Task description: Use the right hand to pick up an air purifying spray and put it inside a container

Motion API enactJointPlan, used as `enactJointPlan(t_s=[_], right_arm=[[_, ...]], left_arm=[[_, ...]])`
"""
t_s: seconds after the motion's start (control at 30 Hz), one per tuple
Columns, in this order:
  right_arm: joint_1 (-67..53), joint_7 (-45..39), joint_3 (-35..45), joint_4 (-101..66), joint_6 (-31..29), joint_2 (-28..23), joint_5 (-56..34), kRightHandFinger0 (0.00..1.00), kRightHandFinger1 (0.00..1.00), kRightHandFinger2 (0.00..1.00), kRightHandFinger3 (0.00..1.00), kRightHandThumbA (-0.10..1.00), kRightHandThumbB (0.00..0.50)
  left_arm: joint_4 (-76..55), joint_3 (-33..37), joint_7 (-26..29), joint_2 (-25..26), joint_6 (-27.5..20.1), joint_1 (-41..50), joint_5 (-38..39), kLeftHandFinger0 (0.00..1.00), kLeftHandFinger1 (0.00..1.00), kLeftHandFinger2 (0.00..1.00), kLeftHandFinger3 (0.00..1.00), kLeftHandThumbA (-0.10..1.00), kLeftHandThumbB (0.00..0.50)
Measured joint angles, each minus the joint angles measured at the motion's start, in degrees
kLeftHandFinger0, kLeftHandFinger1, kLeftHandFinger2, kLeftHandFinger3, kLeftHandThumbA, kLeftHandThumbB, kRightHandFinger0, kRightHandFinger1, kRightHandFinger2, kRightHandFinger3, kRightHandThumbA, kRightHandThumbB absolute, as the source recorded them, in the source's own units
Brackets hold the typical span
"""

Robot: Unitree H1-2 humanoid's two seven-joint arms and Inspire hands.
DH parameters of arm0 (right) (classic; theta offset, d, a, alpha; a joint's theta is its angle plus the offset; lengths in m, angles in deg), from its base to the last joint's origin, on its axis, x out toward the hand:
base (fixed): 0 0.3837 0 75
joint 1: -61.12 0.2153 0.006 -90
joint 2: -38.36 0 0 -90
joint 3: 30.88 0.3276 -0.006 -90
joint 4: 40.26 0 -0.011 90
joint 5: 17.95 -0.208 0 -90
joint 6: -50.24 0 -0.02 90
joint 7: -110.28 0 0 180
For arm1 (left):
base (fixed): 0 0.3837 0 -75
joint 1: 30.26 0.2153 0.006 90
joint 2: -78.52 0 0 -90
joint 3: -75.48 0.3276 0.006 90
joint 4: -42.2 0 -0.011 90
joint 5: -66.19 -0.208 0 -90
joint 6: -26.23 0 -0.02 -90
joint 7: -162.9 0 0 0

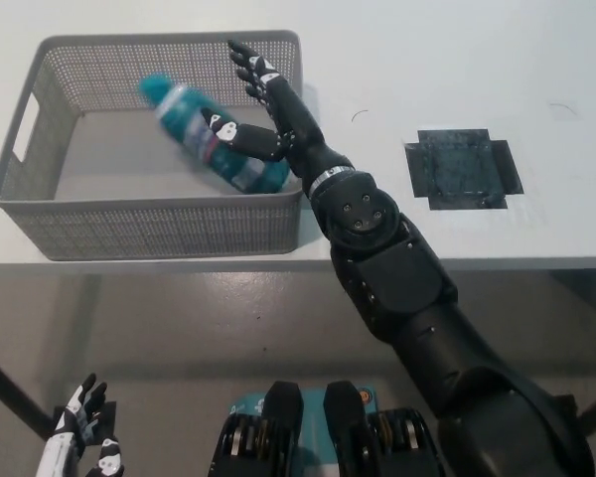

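Black right hand (263,94) reaches over the right rim of the grey mesh basket (159,224), fingers spread and straight, gripping nothing. Teal spray bottle (211,139) is inside the basket, tilted, cap toward upper left; blurred, so can't tell if it's resting on the floor. The thumb overlaps the bottle's side; contact unclear. White left hand (79,432) rests at lower left, below the table (457,60), fingers apart. 1 dark patch (464,169) on the tabletop, right of the arm.
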Motion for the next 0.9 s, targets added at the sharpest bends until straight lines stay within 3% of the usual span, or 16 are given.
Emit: enactJointPlan(t_s=[0.17,0.37,0.43,0.6,0.67,0.7,0.77,0.9], right_arm=[[0.0,-2.4,0.0,-1.1,0.7,-1.1,-0.1,1.00,1.00,1.00,1.00,0.62,0.500],[-0.1,-4.0,0.1,-4.5,1.7,-2.3,-0.2,1.00,1.00,1.00,1.00,0.59,0.500],[-0.3,-4.4,0.1,-7.1,2.0,-2.8,-0.2,1.00,1.00,1.00,1.00,0.61,0.500],[-2.6,-4.8,0.1,-17.6,2.8,-5.0,0.0,1.00,1.00,1.00,1.00,0.65,0.500],[-3.9,-4.9,0.3,-21.1,3.0,-6.0,0.0,1.00,1.00,1.00,1.00,0.64,0.500],[-5.0,-4.9,0.4,-23.8,3.2,-6.5,0.0,1.00,1.00,1.00,1.00,0.54,0.500],[-7.5,-5.0,0.6,-28.3,3.5,-7.5,-0.2,1.00,1.00,1.00,1.00,0.49,0.461],[-13.9,-5.5,0.8,-36.7,3.7,-9.8,-0.4,1.00,1.00,1.00,1.00,0.48,0.414]], left_arm=[[0.0,0.0,-0.3,0.0,0.2,0.0,0.3,0.95,1.00,1.00,1.00,0.02,0.500],[0.0,0.0,-0.6,0.0,0.2,0.0,0.4,0.92,1.00,1.00,1.00,0.09,0.500],[0.0,0.0,-0.7,0.0,0.2,0.1,0.3,0.92,1.00,1.00,1.00,0.04,0.500],[0.1,0.0,-0.7,-0.2,0.2,0.1,0.3,0.93,1.00,1.00,1.00,0.05,0.500],[0.2,0.0,-0.7,-0.2,0.2,0.1,0.3,0.91,1.00,1.00,1.00,0.06,0.500],[0.3,-0.1,-0.7,-0.2,0.2,0.1,0.2,0.91,1.00,1.00,1.00,0.04,0.500],[0.3,-0.1,-0.7,-0.2,0.2,0.0,0.1,0.91,1.00,1.00,1.00,0.04,0.500],[0.6,-0.2,-0.7,-0.2,0.2,0.0,0.1,0.90,1.00,1.00,1.00,0.06,0.500]])
